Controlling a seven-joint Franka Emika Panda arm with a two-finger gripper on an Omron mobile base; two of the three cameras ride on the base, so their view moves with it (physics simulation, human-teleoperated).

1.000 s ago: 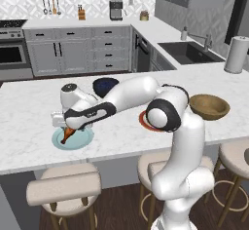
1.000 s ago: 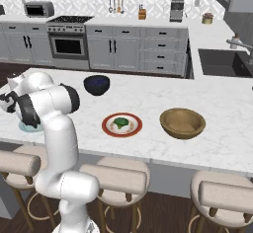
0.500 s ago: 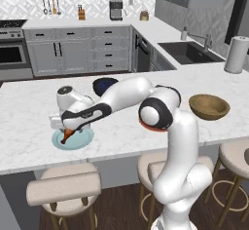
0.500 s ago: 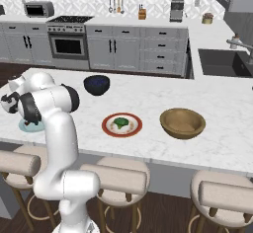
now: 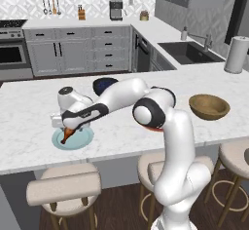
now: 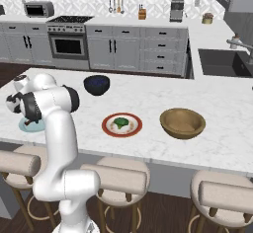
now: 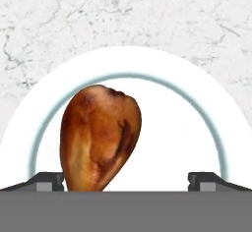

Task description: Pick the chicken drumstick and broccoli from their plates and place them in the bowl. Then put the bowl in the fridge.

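**Fingers spread wide over the drumstick**

The arm (image 5: 146,102) reaches low across the marble worktop (image 5: 29,102) to the pale blue-green plate (image 5: 83,139), where the fingers (image 7: 127,179) stand apart and grasp nothing. In the hand view the orange-brown drumstick (image 7: 100,135) lies on that plate (image 7: 167,108), its meaty end up in the view, just beside the left-hand fingertip (image 7: 47,181) and well apart from the other. Whether that tip touches the meat cannot be told. From the left base view the drumstick (image 5: 65,135) shows beneath the hand, on the near-left part of the plate.

From the right base view, the broccoli (image 6: 120,123) sits on the red-rimmed plate (image 6: 122,125) near the middle of the worktop, with the wooden bowl (image 6: 182,123) just to its right. A dark bowl (image 6: 96,85) stands farther back. The blue-green plate (image 6: 24,126) peeks out by the hand at the worktop's left end. Stools (image 6: 117,177) line the near edge; a sink (image 5: 187,51) and a paper-towel roll (image 5: 236,54) lie to the right.
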